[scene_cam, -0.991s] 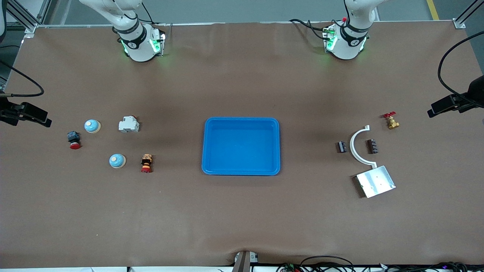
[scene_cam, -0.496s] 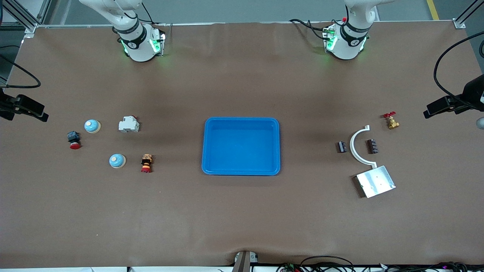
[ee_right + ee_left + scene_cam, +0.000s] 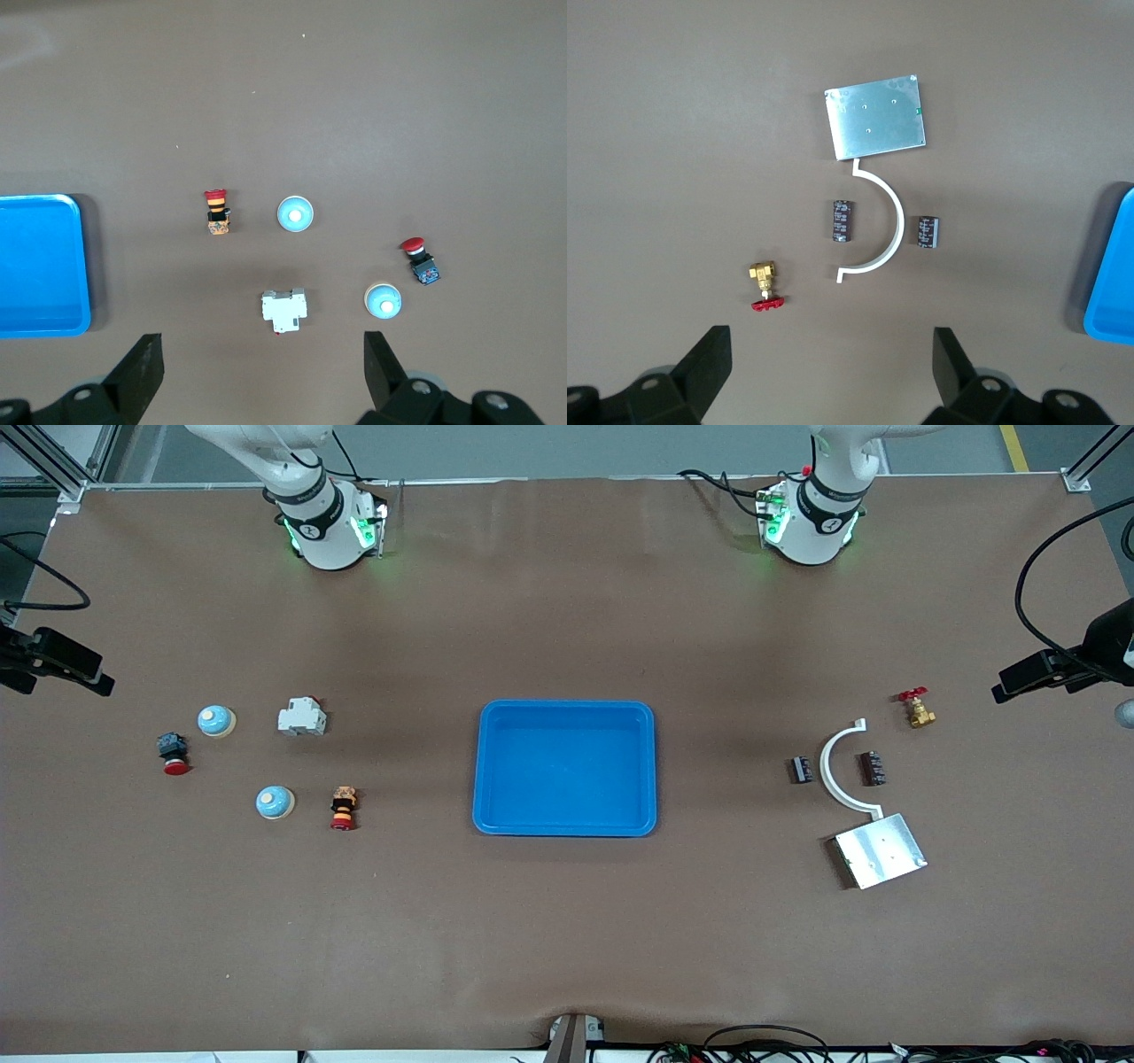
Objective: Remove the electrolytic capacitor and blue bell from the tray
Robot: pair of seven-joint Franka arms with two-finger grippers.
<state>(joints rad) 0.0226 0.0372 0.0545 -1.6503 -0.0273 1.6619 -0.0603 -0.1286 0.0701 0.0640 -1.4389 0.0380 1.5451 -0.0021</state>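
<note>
Tray (image 3: 498,815) stays empty; bells, capacitors unmoved. Left gripper (image 3: 833,372) and right gripper (image 3: 263,372), both released, are up high: task looks done.

Glossy plastic tray (image 3: 565,713) — matt metal plate (image 3: 881,851)

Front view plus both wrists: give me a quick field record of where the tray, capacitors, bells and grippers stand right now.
tray: mid-table, nothing in it
capacitors: two on the table toward the left arm's end, one outside the white curved bracket, one inside its curve
blue bells: two toward the right arm's end, one nearer the front camera than the other
left gripper: open, high above the capacitor group, holds nothing
right gripper: open, high above the bell group, holds nothing
</note>
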